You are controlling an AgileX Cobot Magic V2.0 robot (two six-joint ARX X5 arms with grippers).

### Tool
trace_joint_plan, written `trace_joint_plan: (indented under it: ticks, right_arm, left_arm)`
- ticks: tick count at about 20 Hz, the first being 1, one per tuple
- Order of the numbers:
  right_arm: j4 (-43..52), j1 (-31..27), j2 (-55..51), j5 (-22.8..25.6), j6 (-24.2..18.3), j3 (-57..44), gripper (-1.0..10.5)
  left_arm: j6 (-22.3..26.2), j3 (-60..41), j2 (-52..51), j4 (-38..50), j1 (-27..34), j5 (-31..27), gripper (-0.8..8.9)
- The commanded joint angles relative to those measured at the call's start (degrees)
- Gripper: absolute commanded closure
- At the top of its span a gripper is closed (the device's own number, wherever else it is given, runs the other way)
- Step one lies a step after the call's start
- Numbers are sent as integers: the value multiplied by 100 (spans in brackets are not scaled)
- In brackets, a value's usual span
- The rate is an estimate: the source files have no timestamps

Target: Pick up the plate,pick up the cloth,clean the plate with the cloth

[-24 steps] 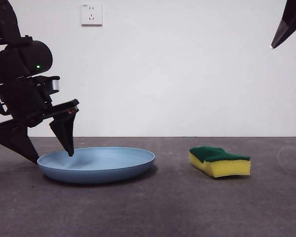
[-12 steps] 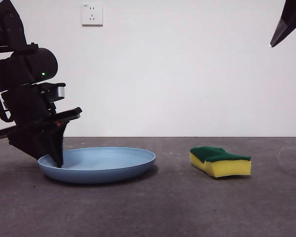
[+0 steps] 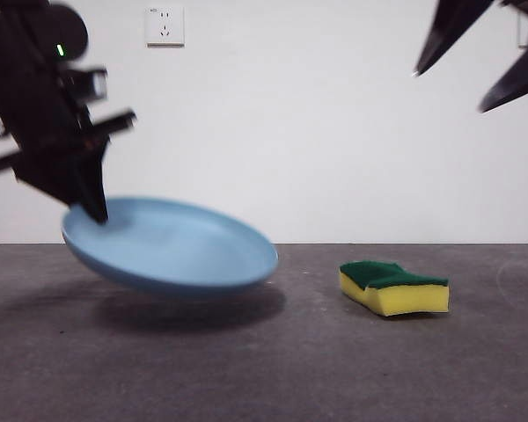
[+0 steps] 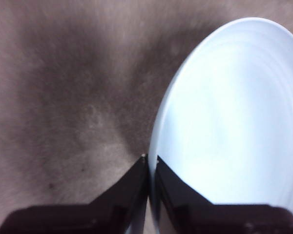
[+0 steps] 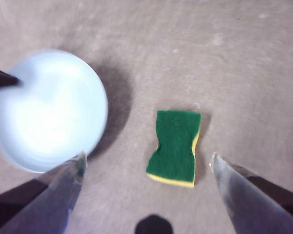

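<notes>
Front view: left gripper clamps the plate by its rim; plate tilted, seemingly clear of the table, though blurred. Sponge lies apart.

Left wrist view: jaws pinch the rim.

Right wrist view: right gripper spread wide above the sponge.

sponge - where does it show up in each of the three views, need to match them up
Front view: the sponge lies on the table right of centre, clear of the lifted plate.
Left wrist view: not in it; only the plate, clamped at its rim by the left gripper.
Right wrist view: green top up, between the open right gripper jaws, beside the plate.
Shared landmark: the plate.
</notes>
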Motion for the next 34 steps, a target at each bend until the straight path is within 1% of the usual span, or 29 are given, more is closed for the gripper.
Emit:
trace_joint_plan:
  ticks: [1, 4, 6, 10, 13, 15, 17, 18, 22, 25, 27, 29, 30, 32, 34]
  right_arm:
    - [-33, 308, 638, 369, -190, 387, 510]
    - [-57, 645, 1602, 813, -343, 922, 510]
    - [-57, 796, 2234, 979, -474, 1167, 510]
    - [-59, 938, 3268, 1340, -520, 1333, 511]
    - [-210, 940, 3748, 1388, -520, 1333, 511]
    - [-247, 935, 3910, 1386, -522, 1333, 515]
    - [-245, 935, 3947, 1381, -560, 1333, 596]
    - [-247, 935, 3952, 1381, -562, 1333, 613]
    - [-319, 929, 4035, 1379, -603, 1333, 615]
    - [-372, 929, 4146, 1379, -621, 1333, 728]
    - [-387, 931, 4205, 1384, -640, 1333, 750]
    - [-387, 931, 4205, 1386, -671, 1333, 908]
    - [-387, 931, 4203, 1386, -688, 1333, 966]
    - [-455, 931, 4177, 1377, -680, 1333, 963]
    - [-531, 1003, 3956, 1272, -586, 1333, 963]
  left_arm:
    - [153, -55, -527, -175, -11, -9, 821]
    - [153, -55, -1158, -413, -11, -170, 821]
    - [160, -55, -1491, -566, -11, -177, 821]
    - [289, -55, -1875, -776, -11, -348, 821]
    - [315, -55, -1915, -885, -11, -442, 821]
    - [326, -55, -1915, -914, -11, -446, 821]
    - [323, -55, -1915, -905, -11, -444, 821]
    - [323, -55, -1915, -905, -11, -444, 821]
    - [323, -55, -1915, -903, -11, -444, 821]
    - [321, -55, -1915, -925, -11, -439, 821]
    - [321, -55, -1915, -946, -11, -439, 821]
    - [321, -55, -1915, -949, -11, -439, 821]
    - [319, -55, -1915, -951, -11, -439, 821]
    - [302, -55, -1912, -942, -11, -439, 821]
    - [286, -55, -1902, -909, -55, -442, 821]
